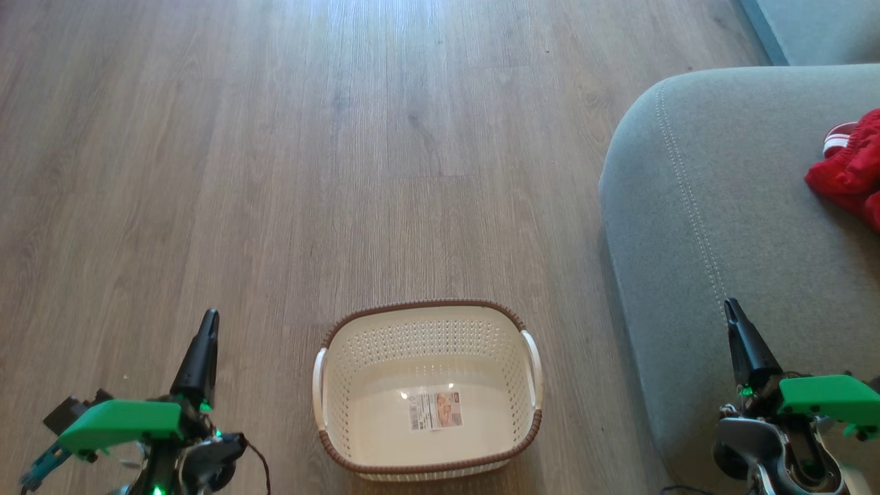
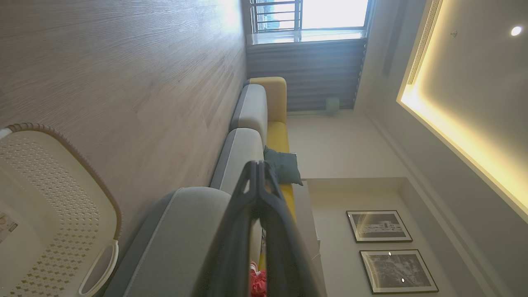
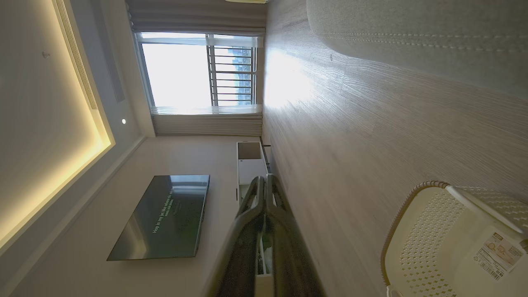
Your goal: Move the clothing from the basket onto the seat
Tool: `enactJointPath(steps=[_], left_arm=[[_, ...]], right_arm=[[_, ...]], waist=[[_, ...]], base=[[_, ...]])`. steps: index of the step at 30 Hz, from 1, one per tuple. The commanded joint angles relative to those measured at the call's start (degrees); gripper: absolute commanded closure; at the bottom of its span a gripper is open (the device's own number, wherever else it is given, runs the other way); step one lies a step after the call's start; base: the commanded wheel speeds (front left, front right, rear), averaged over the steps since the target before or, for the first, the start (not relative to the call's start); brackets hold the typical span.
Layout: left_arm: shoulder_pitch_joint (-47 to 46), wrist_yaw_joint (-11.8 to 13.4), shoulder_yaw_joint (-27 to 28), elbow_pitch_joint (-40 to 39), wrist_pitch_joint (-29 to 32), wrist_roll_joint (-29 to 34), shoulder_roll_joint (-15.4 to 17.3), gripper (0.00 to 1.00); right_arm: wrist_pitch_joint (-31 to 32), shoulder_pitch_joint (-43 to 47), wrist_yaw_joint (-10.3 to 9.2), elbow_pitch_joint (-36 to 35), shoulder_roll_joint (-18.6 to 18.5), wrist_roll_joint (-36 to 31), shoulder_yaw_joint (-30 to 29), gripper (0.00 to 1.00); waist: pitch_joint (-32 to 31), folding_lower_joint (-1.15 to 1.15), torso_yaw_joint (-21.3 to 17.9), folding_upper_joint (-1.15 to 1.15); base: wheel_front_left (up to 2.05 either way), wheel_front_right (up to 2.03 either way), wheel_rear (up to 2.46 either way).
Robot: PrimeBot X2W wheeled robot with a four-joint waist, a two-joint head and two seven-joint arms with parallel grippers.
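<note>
- The clothing [image 1: 852,168] is lying on the seat [image 1: 722,206] at three o'clock, cropped; axis unclear.
- The basket [image 1: 419,303] is sitting at six, floor [image 1: 344,137] opening toward twelve.
- I'm holding left gripper [image 1: 210,317] and right gripper [image 1: 730,307] closed, empty.

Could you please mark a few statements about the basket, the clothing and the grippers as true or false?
1. The basket stands on the wooden floor with a paper label inside and no clothing in it. True.
2. Red clothing lies on the seat. True.
3. The left gripper and the right gripper are both shut. True.
4. The left gripper holds a red garment. False: it holds nothing.
5. The basket sits on top of the seat. False: it stands on the floor beside the seat.
</note>
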Motion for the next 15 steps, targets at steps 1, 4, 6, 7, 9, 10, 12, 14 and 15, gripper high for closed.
enactJointPath(steps=[1, 4, 6, 7, 9, 10, 12, 14, 15], left_arm=[[-2.66, -0.54, 2.29, -1.79, 0.43, -0.34, 0.45, 1.0], [-2.66, -0.54, 2.29, -1.79, 0.43, -0.34, 0.45, 1.0], [-2.66, -0.54, 2.29, -1.8, 0.43, -0.34, 0.45, 1.0], [-2.66, -0.54, 2.29, -1.8, 0.43, -0.34, 0.45, 1.0], [-2.66, -0.54, 2.29, -1.8, 0.43, -0.34, 0.45, 1.0], [-2.66, -0.54, 2.29, -1.8, 0.43, -0.34, 0.45, 1.0], [-2.66, -0.54, 2.29, -1.8, 0.43, -0.34, 0.45, 1.0], [-2.66, -0.54, 2.29, -1.8, 0.43, -0.34, 0.45, 1.0], [-2.66, -0.54, 2.29, -1.8, 0.43, -0.34, 0.45, 1.0]], right_arm=[[0.45, -3.18, 0.0, -2.22, 0.0, 0.38, 0.91, 1.0], [0.46, -3.18, 0.0, -2.22, 0.01, 0.37, 0.9, 1.0], [0.46, -3.18, 0.0, -2.22, 0.02, 0.37, 0.89, 1.0], [0.47, -3.18, 0.0, -2.22, 0.02, 0.36, 0.89, 1.0], [0.47, -3.18, 0.0, -2.22, 0.02, 0.36, 0.88, 1.0], [0.47, -3.19, 0.0, -2.21, 0.02, 0.36, 0.88, 1.0], [0.48, -3.19, 0.0, -2.21, 0.03, 0.35, 0.87, 1.0], [0.48, -3.19, 0.0, -2.21, 0.03, 0.35, 0.87, 1.0], [0.49, -3.19, 0.0, -2.21, 0.03, 0.34, 0.87, 1.0]], waist=[[0.0, 0.0, 0.0, 0.0], [0.0, 0.0, 0.0, 0.0], [0.0, 0.0, 0.0, 0.0], [0.0, 0.0, 0.0, 0.0], [0.0, 0.0, 0.0, 0.0], [0.0, 0.0, 0.0, 0.0], [0.0, 0.0, 0.0, 0.0], [0.0, 0.0, 0.0, 0.0], [0.0, 0.0, 0.0, 0.0]], base=[[0.0, 0.0, 0.0], [0.0, 0.0, 0.0], [0.0, 0.0, 0.0], [0.0, 0.0, 0.0], [0.0, 0.0, 0.0], [0.0, 0.0, 0.0], [0.0, 0.0, 0.0], [0.0, 0.0, 0.0], [0.0, 0.0, 0.0]])
